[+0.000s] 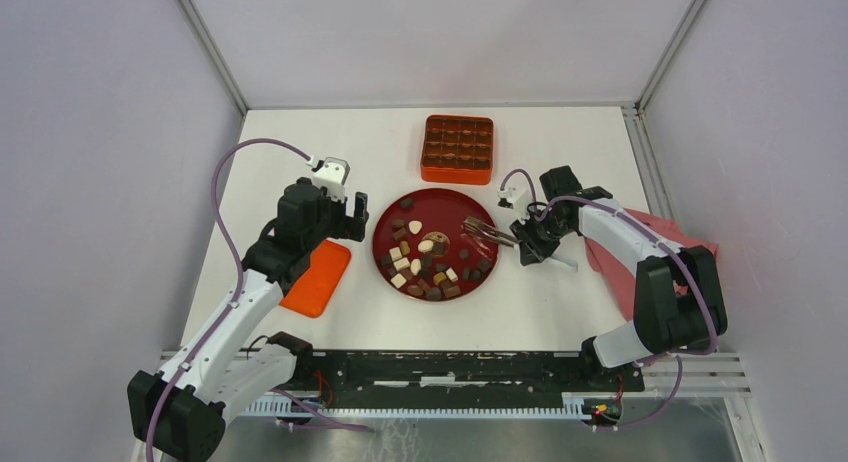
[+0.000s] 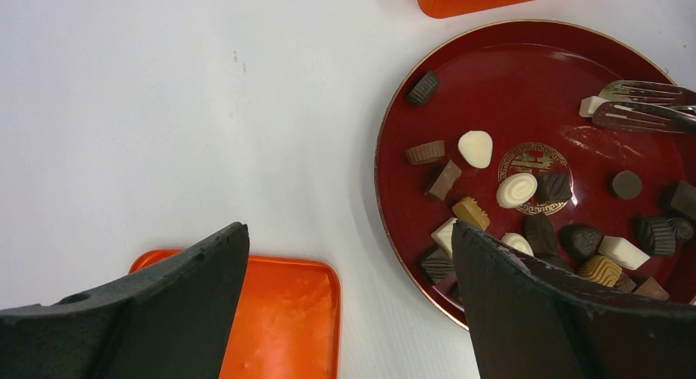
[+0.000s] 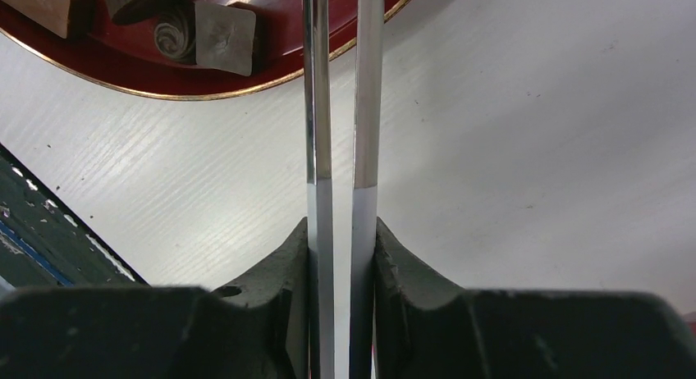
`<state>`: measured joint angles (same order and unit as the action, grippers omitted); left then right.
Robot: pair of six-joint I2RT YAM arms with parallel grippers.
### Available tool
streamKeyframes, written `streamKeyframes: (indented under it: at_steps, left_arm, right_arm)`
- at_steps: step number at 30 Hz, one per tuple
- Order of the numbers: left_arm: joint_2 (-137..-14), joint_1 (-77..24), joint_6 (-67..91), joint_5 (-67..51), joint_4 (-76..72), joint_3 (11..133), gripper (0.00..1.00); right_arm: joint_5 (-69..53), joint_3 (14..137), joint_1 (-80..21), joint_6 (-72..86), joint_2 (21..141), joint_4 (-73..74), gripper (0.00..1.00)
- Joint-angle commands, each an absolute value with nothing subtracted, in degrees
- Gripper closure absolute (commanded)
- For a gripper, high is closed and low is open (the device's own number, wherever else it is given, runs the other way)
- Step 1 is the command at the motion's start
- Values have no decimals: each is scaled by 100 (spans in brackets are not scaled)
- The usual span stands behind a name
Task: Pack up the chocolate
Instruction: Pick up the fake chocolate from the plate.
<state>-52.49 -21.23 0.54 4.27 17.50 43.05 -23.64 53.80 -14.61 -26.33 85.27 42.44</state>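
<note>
Hovering at the left with the left gripper [image 2: 346,231] gaping wide and clasping nothing, above the white table [image 1: 560,302] and a corner of a flat orange lid [image 2: 279,313] lying just beside the red plate [image 2: 509,75]. Pinching, on the right, both shiny arms of the metal tongs [image 3: 318,108] between the fingers of the right gripper [image 3: 341,227], clamped tight against them, near a red cloth [image 1: 612,282] bunching at the table's right edge. Reaching with the tongs' fork-like tips over the right part of the plate, hanging just beside one cream-white piece. Finding the chocolate [image 2: 476,148] lying loose on the plate, mostly across its near half: dark brown, light brown and cream-white pieces, square, round and oval, some ridged, one bearing a spiral. Showing at the plate's middle a round gold emblem [image 2: 533,160] with a ringed, character-like sign, too small for reading with any certainty. Ending farthest back, apart from the plate, at a square orange box [image 1: 458,147] with gridded compartments looking dark inside, too small for telling their contents.
</note>
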Motion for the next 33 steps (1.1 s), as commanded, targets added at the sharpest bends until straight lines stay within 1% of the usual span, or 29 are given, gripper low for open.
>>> streamKeyframes:
  at_steps: [1, 12, 17, 20, 22, 26, 30, 33]
  left_arm:
    - [-5166, -2097, -28, 395, 1617, 4317, 2]
    - [-5162, -2097, -31, 396, 1617, 4315, 2]
    - [-5165, -2095, -35, 389, 1617, 4316, 2]
    - [-5152, -2093, -28, 387, 1613, 4315, 2]
    - [-5152, -2090, -26, 390, 1615, 4315, 2]
    - [-5154, -2085, -32, 389, 1613, 4315, 2]
    - [-5151, -2093, -29, 394, 1608, 4319, 2]
    - [-5147, -2087, -35, 390, 1608, 4315, 2]
  right_arm:
    - [-2203, 5396, -1433, -2741, 8567, 4271, 70]
    - [-2150, 5474, -1441, -2847, 8668, 4311, 60]
    - [-2147, 5517, -1441, -2874, 8700, 4356, 59]
    - [-2156, 5552, -1439, -2899, 8719, 4386, 64]
    - [-2173, 5583, -1441, -2916, 8719, 4427, 74]
    - [-2312, 5700, -1441, -2936, 8728, 4541, 83]
    - [-2588, 5828, -1441, -2859, 8661, 4613, 87]
    - [-2769, 5976, -1437, -2775, 8571, 4627, 87]
